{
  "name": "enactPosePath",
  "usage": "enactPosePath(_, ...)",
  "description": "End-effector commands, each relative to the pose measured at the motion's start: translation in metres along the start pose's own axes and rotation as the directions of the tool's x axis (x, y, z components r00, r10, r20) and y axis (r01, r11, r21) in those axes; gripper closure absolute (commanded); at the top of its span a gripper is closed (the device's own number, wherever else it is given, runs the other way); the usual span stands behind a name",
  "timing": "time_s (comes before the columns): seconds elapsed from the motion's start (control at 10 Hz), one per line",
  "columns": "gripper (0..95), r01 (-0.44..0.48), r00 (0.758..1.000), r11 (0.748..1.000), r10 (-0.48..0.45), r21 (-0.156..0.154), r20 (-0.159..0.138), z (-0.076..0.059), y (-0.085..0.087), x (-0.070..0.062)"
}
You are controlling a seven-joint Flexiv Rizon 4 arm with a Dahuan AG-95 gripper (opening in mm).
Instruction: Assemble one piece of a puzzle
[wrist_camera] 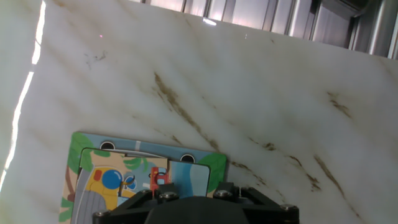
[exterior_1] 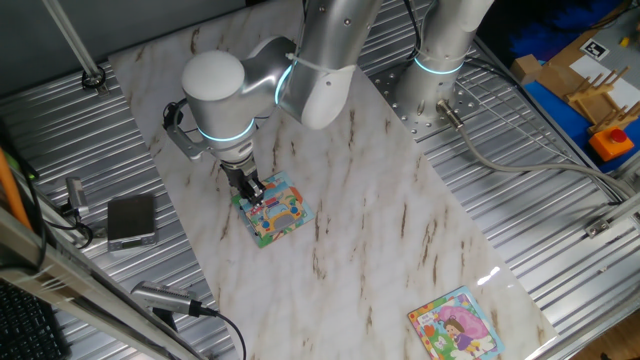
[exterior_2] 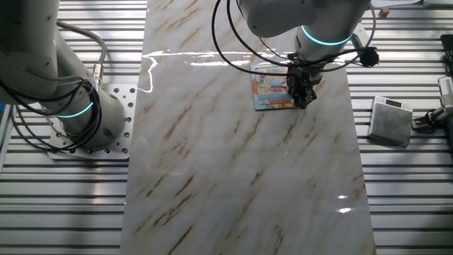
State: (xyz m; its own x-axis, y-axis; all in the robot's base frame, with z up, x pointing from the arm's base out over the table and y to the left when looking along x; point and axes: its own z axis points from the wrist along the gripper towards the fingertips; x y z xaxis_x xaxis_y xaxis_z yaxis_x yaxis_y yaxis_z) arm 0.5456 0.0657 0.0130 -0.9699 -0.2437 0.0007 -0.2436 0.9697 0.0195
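Puzzle: the puzzle (exterior_1: pixel 272 210) lies flat on the marble desk (exterior_1: pixel 400 220), a small square board with a teal, green and orange border and a yellow-and-red picture; it also shows in the other fixed view (exterior_2: pixel 272 86) and the hand view (wrist_camera: pixel 134 177).
Gripper: the gripper (exterior_1: pixel 254 193) points straight down over the board's edge nearest the arm's wrist; the other fixed view places it (exterior_2: pixel 303 95) at the board's corner.
Fingers: too dark and too small to tell their spread here; the hand view shows both, with a gap between them.
Piece: the piece cannot be made out in any view; if it is carried, it is hidden between the fingers.
Key relation: the board lies directly beneath the fingers, most of it stretching away to one side; judged from this, the coming move is a short vertical one, not a sideways reach.
Other board: a second puzzle with a pink-dressed girl (exterior_1: pixel 455 324) lies well apart, near the desk's far corner.
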Motion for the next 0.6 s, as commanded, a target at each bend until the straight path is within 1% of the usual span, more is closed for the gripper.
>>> enactPosePath(0.1, 57.0, 0.0, 1.0, 1.0, 0.0, -0.003, 0.0, -0.0001, 0.0002, 0.0002)
enactPosePath(0.6, 57.0, 0.001, 1.0, 1.0, -0.001, -0.007, 0.003, 0.0001, 0.0005, 0.0004)
